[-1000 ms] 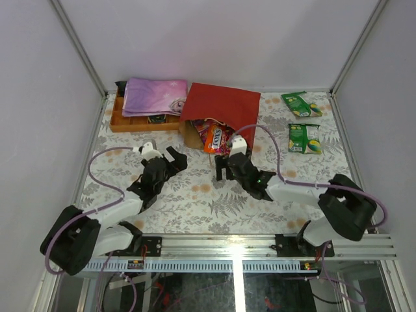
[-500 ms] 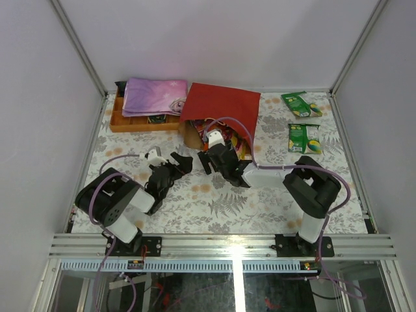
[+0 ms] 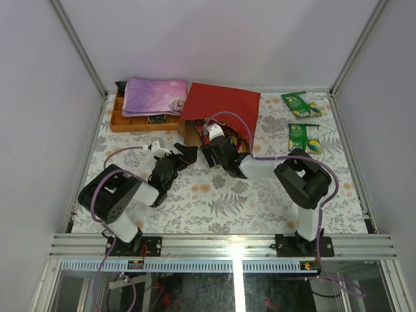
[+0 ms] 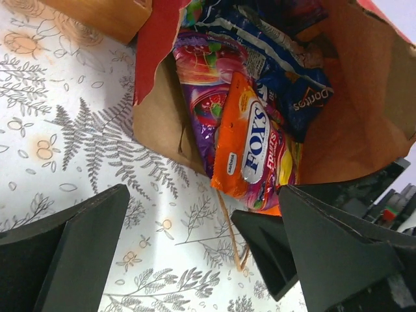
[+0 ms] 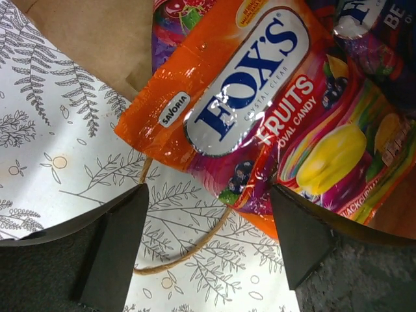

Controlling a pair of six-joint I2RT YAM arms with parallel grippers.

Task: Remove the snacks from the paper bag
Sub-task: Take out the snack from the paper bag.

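The red paper bag (image 3: 221,103) lies on its side at the back centre, its brown mouth toward me. Snacks spill from the mouth: an orange Fox's candy packet (image 5: 240,110), a purple packet (image 4: 198,97) and a blue chip bag (image 4: 286,71). My right gripper (image 3: 216,156) is open just in front of the Fox's packet (image 4: 250,143), whose lower edge lies between its fingertips (image 5: 120,240). My left gripper (image 3: 182,156) is open to the left of the bag's mouth, holding nothing. Two green packets (image 3: 304,138) lie on the table at the back right.
A wooden box (image 3: 130,122) with a pink-purple cloth (image 3: 155,96) stands at the back left, beside the bag. The bag's thin loop handle (image 5: 188,247) lies on the fern-patterned table under the right gripper. Grey walls enclose the table.
Both arms have reached forward toward the bag. The right gripper moved from mid-table up to the bag's mouth; the left gripper moved right and closer to it.
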